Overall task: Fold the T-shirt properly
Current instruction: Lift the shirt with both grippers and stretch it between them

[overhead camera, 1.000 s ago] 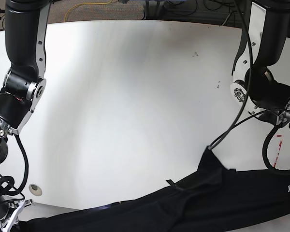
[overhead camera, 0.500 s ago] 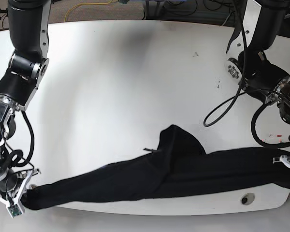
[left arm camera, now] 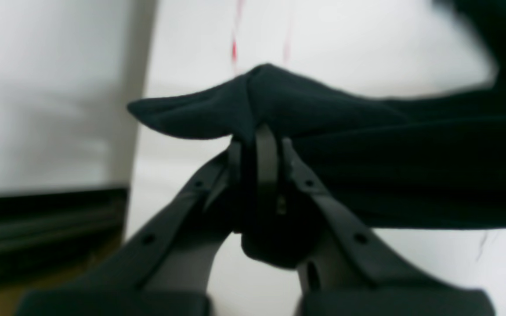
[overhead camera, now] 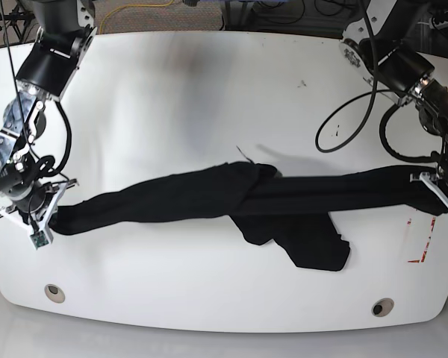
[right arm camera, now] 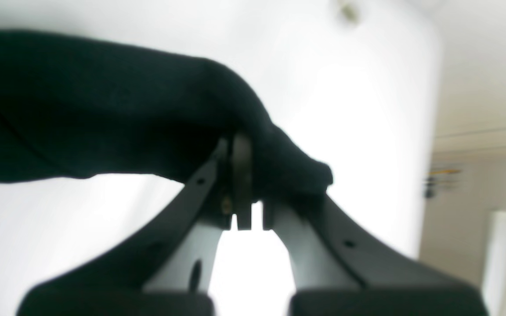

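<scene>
- T-shirt (overhead camera: 231, 198) hangs stretched as a bunched black rope between my two pincers, over the middle of the white table (overhead camera: 209, 97); one loose flap droops onto the tabletop below the span, roughly midway between them.
- Left gripper (overhead camera: 439, 188): clamped tight on the cloth end, wrist view shows the fabric (left arm camera: 305, 109) pinched between its tips with a small peak sticking out past them.
- Right gripper (overhead camera: 41, 215): also closed on the other cloth end, fabric (right arm camera: 117, 114) draped over and wedged between its tips.
- Risk, my guess: both grabs look like thick wads, not clean corners or hems, so laying it down from here could leave it twisted instead of flat.
- Risk: pulling further apart may slip the cloth out of one pincer; the hold past the left tips looks short.
- Risk: the drooping flap could drag and fold under.
- Look: plain black, heavily creased, no print visible, sleeves and collar not distinguishable.
</scene>
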You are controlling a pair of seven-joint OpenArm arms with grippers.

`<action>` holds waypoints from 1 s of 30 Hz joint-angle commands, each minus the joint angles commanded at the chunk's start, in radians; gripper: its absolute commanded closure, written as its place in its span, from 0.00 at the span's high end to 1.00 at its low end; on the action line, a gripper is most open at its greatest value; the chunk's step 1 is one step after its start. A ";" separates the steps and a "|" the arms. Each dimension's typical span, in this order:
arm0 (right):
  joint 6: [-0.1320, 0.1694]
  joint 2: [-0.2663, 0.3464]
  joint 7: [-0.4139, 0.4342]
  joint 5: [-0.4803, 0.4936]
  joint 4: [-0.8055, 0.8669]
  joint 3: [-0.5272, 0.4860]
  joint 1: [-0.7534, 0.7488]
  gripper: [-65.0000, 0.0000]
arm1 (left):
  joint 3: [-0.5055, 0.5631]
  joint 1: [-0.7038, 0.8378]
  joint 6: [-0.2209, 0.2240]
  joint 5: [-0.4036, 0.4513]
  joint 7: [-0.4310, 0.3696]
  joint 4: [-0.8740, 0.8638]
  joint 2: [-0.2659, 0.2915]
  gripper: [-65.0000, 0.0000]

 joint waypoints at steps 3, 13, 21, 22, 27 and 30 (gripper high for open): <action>0.000 -0.018 0.002 0.000 0.000 0.011 -0.061 0.00 | -0.015 0.063 0.000 0.000 -0.002 0.000 0.000 0.00; 0.000 -0.081 0.003 -0.002 0.000 0.080 -0.196 0.00 | -0.015 0.226 0.000 0.002 -0.005 -0.009 -0.023 0.00; 0.000 -0.104 0.003 -0.008 0.000 0.080 -0.253 0.00 | -0.015 0.316 0.000 0.002 -0.005 -0.009 -0.028 0.00; 0.000 -0.106 0.003 -0.008 0.000 0.080 -0.253 0.00 | -0.015 0.325 0.000 0.002 -0.005 -0.009 -0.028 0.00; 0.000 -0.120 0.003 -0.011 0.000 0.080 -0.272 0.00 | -0.017 0.370 0.000 0.002 -0.005 -0.009 -0.029 0.00; 0.000 -0.123 0.003 -0.011 0.000 0.080 -0.272 0.00 | -0.017 0.388 0.000 0.002 -0.005 -0.009 -0.029 0.00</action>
